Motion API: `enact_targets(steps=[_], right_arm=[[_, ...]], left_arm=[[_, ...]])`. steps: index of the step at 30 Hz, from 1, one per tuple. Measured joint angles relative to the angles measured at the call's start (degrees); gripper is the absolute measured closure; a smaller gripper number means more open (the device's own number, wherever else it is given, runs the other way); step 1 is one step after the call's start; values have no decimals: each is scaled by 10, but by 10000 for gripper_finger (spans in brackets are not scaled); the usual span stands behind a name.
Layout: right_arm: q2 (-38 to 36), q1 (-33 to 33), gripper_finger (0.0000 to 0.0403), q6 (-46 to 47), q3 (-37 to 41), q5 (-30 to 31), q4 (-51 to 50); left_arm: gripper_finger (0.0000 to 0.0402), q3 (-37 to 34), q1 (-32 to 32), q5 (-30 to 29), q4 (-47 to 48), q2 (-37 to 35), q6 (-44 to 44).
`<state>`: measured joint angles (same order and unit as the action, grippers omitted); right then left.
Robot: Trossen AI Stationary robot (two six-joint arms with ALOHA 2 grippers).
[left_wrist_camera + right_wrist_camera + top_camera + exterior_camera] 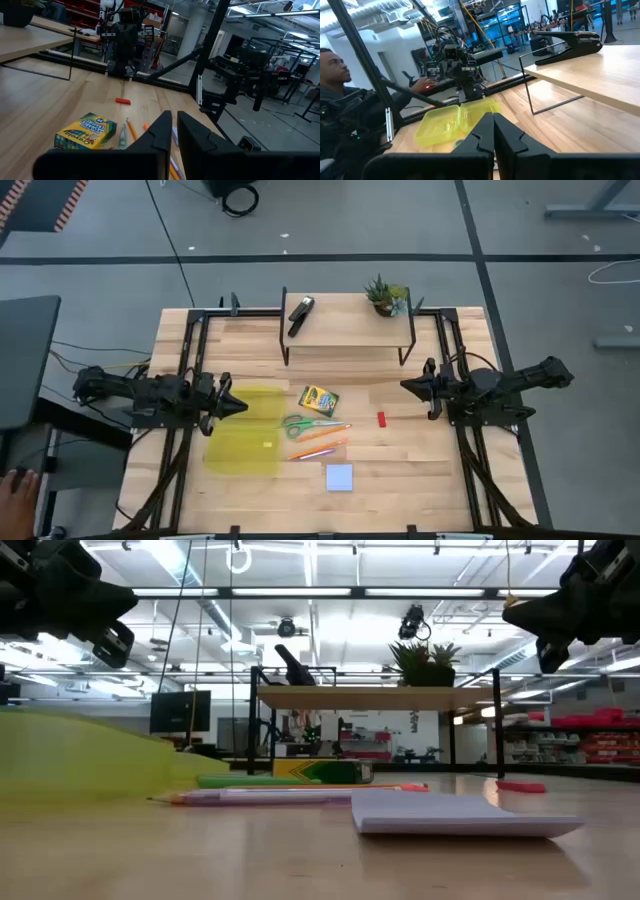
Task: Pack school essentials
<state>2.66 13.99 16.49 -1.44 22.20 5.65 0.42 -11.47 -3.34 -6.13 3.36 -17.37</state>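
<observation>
Nothing packed yet; both claws shut, empty, hovering at table sides.
Next: left claw (pixel 243 406) opens for crayon box (pixel 319 400); right claw (pixel 405 386) waits; yellow case (pixel 243 442) open.

From my console: the crayon box (pixel 319 400) lies mid-table in front of the raised shelf (pixel 345 332), which carries the stapler (pixel 300 315) at left and the potted plant (pixel 385 296) at right. Scissors (pixel 306 425) and pencils (pixel 322 446) lie nearer me, the note pad (pixel 339 477) nearest; the pouch (pixel 245 442) is left, the small block (pixel 381 419) right.
</observation>
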Motion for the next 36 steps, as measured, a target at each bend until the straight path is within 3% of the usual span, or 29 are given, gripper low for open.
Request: enact_targets(steps=[36], right_arm=[[0, 0, 395, 0, 0, 0, 0]], left_arm=[[368, 0, 0, 0, 0, 0, 0]])
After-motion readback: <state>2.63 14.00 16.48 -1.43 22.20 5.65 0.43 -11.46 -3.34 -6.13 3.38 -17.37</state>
